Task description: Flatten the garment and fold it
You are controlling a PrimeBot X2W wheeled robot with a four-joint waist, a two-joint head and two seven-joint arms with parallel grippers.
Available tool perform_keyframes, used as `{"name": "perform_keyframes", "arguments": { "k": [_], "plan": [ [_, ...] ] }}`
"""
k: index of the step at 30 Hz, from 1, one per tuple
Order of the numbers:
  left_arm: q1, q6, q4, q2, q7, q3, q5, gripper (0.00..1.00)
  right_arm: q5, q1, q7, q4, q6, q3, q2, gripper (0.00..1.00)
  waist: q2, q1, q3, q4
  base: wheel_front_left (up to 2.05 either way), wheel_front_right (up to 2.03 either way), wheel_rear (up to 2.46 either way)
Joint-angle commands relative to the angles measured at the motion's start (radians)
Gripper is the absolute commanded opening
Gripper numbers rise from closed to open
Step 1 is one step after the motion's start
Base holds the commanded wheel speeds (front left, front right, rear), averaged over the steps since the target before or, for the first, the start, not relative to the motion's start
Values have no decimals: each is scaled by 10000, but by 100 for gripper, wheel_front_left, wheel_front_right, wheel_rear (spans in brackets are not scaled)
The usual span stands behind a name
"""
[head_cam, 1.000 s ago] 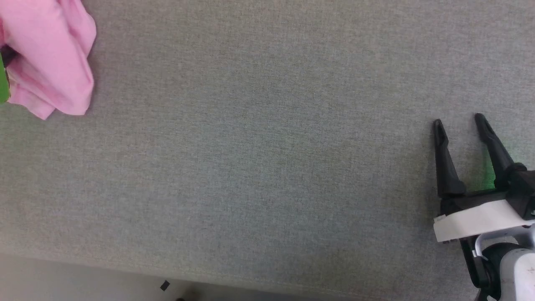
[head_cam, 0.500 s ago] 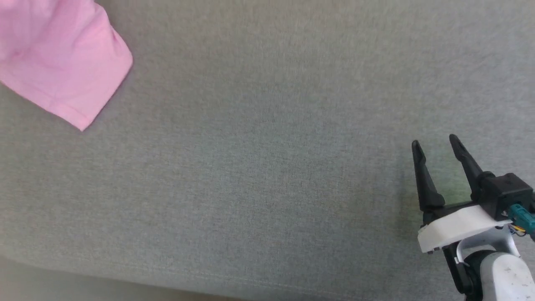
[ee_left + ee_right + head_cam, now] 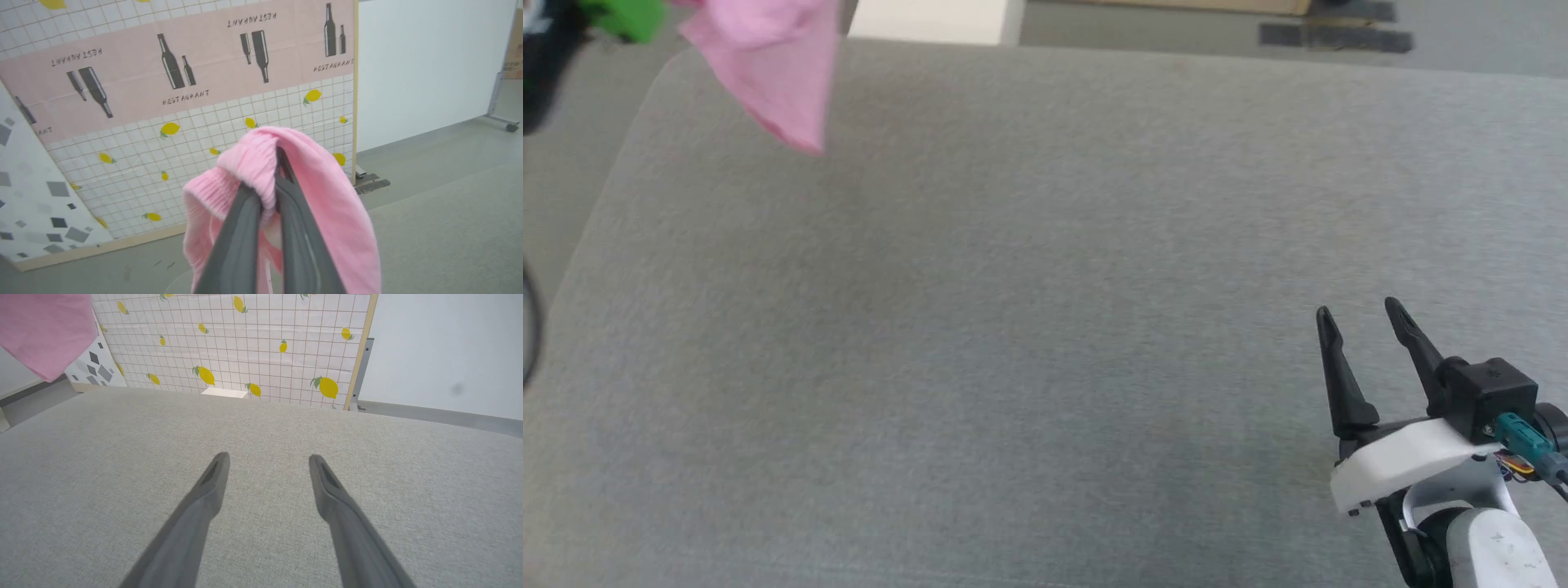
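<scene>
The garment [image 3: 768, 65] is a light-pink bunch of thin fabric hanging in the air above the far left corner of the grey table [image 3: 1045, 327]. In the left wrist view my left gripper [image 3: 273, 196] is shut on the garment [image 3: 327, 212], its ribbed waistband draped over the fingertips. A corner of the garment [image 3: 41, 335] hangs at the top left of the right wrist view. My right gripper [image 3: 1356, 314] stands open low over the table's near right part, with nothing between its fingers [image 3: 212, 482].
A tiled screen with lemons and bottle prints [image 3: 184, 102] stands beyond the table's far edge, beside a white wall [image 3: 429, 61]. A white box [image 3: 931, 20] lies on the floor past the far edge. A green part [image 3: 629, 16] shows at the top left.
The head camera has tilted up, so the table's far edge and left corner now show. The garment has lifted off the table and hangs from the left gripper. The right gripper stays open.
</scene>
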Motion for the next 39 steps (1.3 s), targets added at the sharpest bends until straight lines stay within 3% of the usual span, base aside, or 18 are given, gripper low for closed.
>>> {"name": "perform_keyframes", "arguments": {
  "k": [1, 8, 14, 18, 24, 25, 26, 31, 39],
  "plan": [
    [-145, 170, -246, -380, 79, -9, -183, 0, 62, -83, -112, 87, -13, 5, 16, 100, 0, 1, -546, -756, 0, 0, 0],
    [166, 1115, -1509, -1837, 234, -300, -487, 0, 123, -414, -382, 425, -13, 19, 21, 100, 0, 1, -346, -1883, 0, 0, 0],
    [1002, 2060, -1847, -2945, -671, -376, -477, 0, 188, -686, -714, 743, -13, -119, 22, 100, 0, 1, 62, -2683, 0, 0, 0],
    [2369, 2508, -1714, -3224, -1352, -511, -642, 0, 243, -769, -912, 955, -13, -107, 23, 100, 0, 1, 329, -2962, 0, 0, 0],
    [5009, 2450, -593, -3193, -1453, -1257, -1295, 0, 242, -798, -1006, 1134, -13, 9, 23, 100, 0, 1, 628, -2849, 0, 0, 0],
    [5295, 2382, -318, -3122, -1359, -1503, -1238, 41, 237, -809, -1002, 1148, -13, 59, 23, 100, 0, 1, 654, -2791, 0, 0, 0],
    [5453, 2322, -110, -3071, -1324, -1679, -1152, 100, 232, -817, -995, 1152, -13, 91, 23, 100, 0, 1, 667, -2730, 0, 0, 0],
    [5654, 2205, 769, -3012, -1712, -1896, -834, 100, 190, -814, -900, 1118, -13, 146, 23, 100, 0, 1, 584, -2267, 0, 0, 0],
    [5347, 2223, 716, -2741, -2671, -1688, -298, 100, 82, -500, -639, 1101, -13, -24, 24, 100, 0, 1, -224, -1408, 0, 0, 0]
  ]
}}
